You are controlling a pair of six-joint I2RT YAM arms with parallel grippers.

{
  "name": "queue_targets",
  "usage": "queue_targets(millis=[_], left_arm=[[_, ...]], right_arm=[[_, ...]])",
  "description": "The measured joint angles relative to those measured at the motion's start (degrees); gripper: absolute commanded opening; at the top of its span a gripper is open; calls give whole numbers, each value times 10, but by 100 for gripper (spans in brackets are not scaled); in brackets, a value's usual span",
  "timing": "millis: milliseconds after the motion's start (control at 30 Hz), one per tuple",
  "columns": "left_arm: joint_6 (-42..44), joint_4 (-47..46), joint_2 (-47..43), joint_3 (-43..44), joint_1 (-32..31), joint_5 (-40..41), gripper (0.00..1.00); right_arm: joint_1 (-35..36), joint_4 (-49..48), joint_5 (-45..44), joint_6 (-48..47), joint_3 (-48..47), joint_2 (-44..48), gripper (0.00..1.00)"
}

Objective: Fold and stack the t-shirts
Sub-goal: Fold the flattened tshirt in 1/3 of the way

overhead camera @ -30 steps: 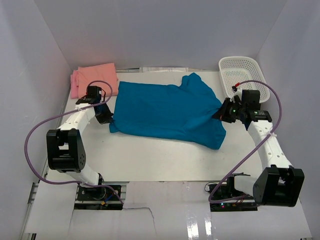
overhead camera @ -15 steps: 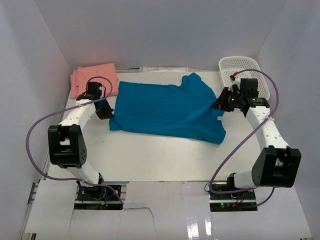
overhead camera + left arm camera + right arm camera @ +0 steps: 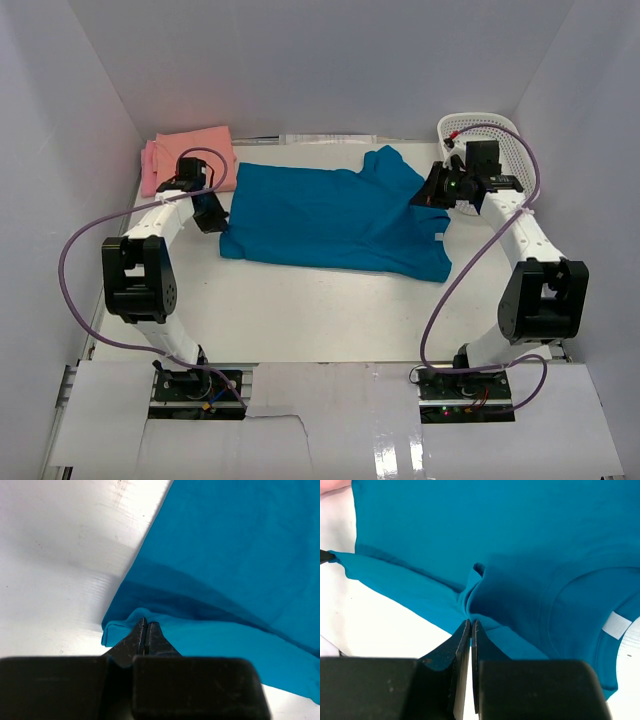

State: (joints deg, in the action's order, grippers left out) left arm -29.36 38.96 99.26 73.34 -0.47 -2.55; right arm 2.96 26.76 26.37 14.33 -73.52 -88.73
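Teal shirt (image 3: 335,220) lies spread across the middle of the white table (image 3: 300,320), long axis running left to right, mostly flat, with one sleeve bunched up toward the back edge near the right side. Left gripper (image 3: 212,215) sits at the shirt's left edge; in the left wrist view its jaws are pressed together on a small folded lip of the cloth (image 3: 145,630), and the hem is drawn into a shallow ridge just ahead of the tips. Right gripper (image 3: 432,192) sits at the shirt's right edge; the right wrist view shows its jaws closed on a raised pleat of teal fabric (image 3: 470,627), the collar seam curving off to the right with the white neck label (image 3: 615,626) beside it. Both arms reach inward from opposite sides, the shirt stretched between them. Salmon shirt (image 3: 200,152), folded into a rectangle, rests in the far left corner on top of a pink shirt (image 3: 148,168) whose edge shows at its left. White mesh basket (image 3: 510,128) stands in the far right corner, just behind the right wrist.
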Motion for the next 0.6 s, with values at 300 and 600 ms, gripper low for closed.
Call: queue_targets(millis=[300, 600], left_arm=[[0, 6, 24, 32, 0, 0, 0], [0, 11, 41, 51, 0, -1, 0]], right_arm=[[4, 0, 2, 0, -44, -51, 8], [4, 0, 2, 0, -59, -61, 8]])
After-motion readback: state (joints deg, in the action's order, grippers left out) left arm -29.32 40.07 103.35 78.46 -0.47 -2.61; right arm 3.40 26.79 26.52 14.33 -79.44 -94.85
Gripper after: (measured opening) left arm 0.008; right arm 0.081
